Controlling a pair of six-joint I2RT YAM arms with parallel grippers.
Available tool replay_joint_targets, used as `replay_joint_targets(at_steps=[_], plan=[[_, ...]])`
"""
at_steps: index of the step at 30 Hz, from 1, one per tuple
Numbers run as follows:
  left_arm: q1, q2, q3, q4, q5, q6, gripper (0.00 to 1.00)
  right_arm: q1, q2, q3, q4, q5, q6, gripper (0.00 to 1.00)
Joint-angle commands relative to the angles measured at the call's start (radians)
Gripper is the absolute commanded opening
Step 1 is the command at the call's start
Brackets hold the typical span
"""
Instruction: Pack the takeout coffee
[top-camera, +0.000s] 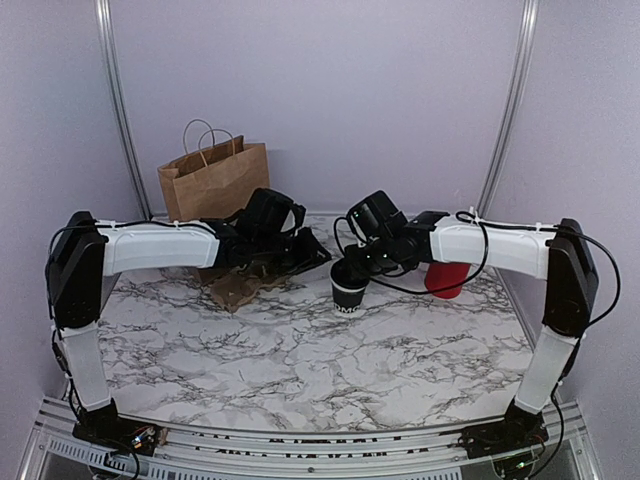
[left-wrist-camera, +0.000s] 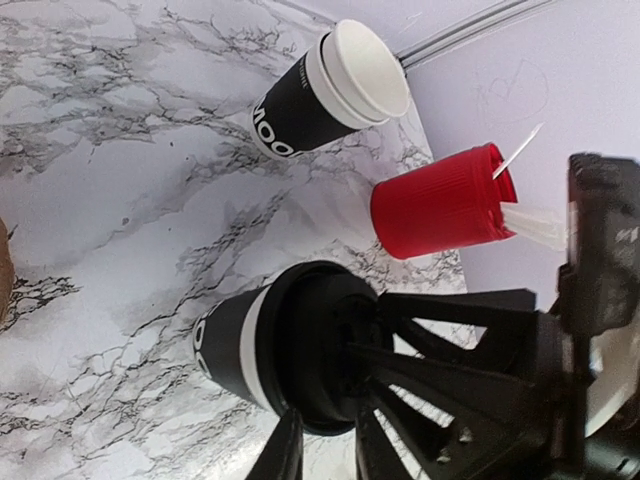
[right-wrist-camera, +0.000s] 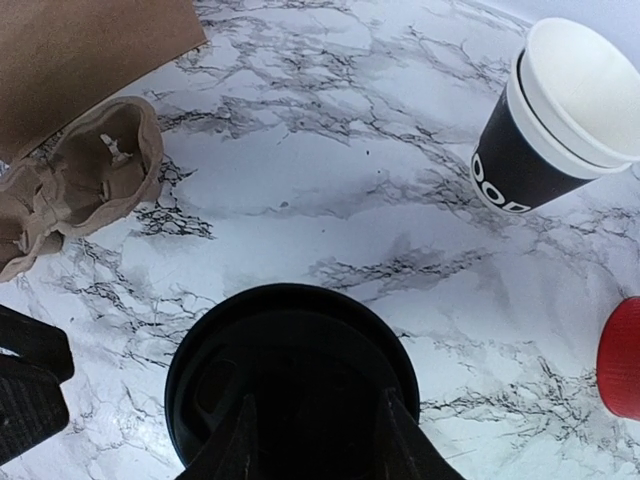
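The takeout coffee (top-camera: 348, 292) stands upright on the marble table (top-camera: 300, 370), a black cup (left-wrist-camera: 232, 345) with a white band and a black lid (right-wrist-camera: 290, 335). My right gripper (top-camera: 362, 262) hangs at a slant over it. Its fingers (right-wrist-camera: 243, 440) are spread apart and come down onto the top of the lid, inside its rim; in the left wrist view the right gripper (left-wrist-camera: 385, 325) touches the lid. My left gripper (top-camera: 318, 258) is at the cup's left side. Its own gripper (left-wrist-camera: 329, 415) shows a narrow gap, fingertips just short of the lid's edge, holding nothing.
A brown paper bag (top-camera: 212, 180) stands at the back left, a cardboard cup carrier (top-camera: 235, 288) in front of it. A stack of black cups (left-wrist-camera: 330, 85) and a red cup of white sticks (top-camera: 445, 280) stand to the right of the coffee.
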Motion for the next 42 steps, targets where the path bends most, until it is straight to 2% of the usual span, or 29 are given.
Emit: replay_joint_targets(at_steps=[1, 8, 13, 17, 21, 24, 27, 35, 42], plan=[[-0.002, -0.034, 0.063, -0.036, -0.01, 0.007, 0.17, 0.032, -0.005, -0.026, -0.015, -0.001, 0.033, 0.37], [-0.006, -0.019, 0.101, -0.059, 0.014, -0.006, 0.11, 0.04, -0.018, -0.067, 0.011, -0.001, 0.064, 0.34], [-0.016, -0.036, 0.103, -0.078, -0.015, 0.019, 0.1, 0.044, -0.036, -0.081, 0.03, 0.0, 0.077, 0.33], [-0.031, 0.04, 0.089, -0.077, -0.011, 0.028, 0.09, 0.05, -0.036, -0.084, 0.038, 0.007, 0.082, 0.32], [-0.049, 0.115, 0.0, -0.06, -0.019, 0.003, 0.06, 0.058, -0.033, -0.085, 0.042, 0.007, 0.087, 0.32], [-0.049, 0.116, -0.091, -0.006, -0.025, -0.031, 0.04, 0.06, -0.027, -0.084, 0.038, 0.005, 0.089, 0.32], [-0.047, 0.102, -0.118, 0.005, -0.038, -0.031, 0.04, 0.059, -0.024, -0.081, 0.033, 0.01, 0.089, 0.32], [-0.03, 0.056, -0.056, -0.027, -0.043, 0.005, 0.05, 0.06, -0.03, -0.091, 0.023, 0.023, 0.094, 0.32], [-0.025, -0.021, 0.085, -0.099, -0.058, 0.077, 0.06, 0.06, -0.027, -0.099, 0.025, 0.021, 0.099, 0.32]])
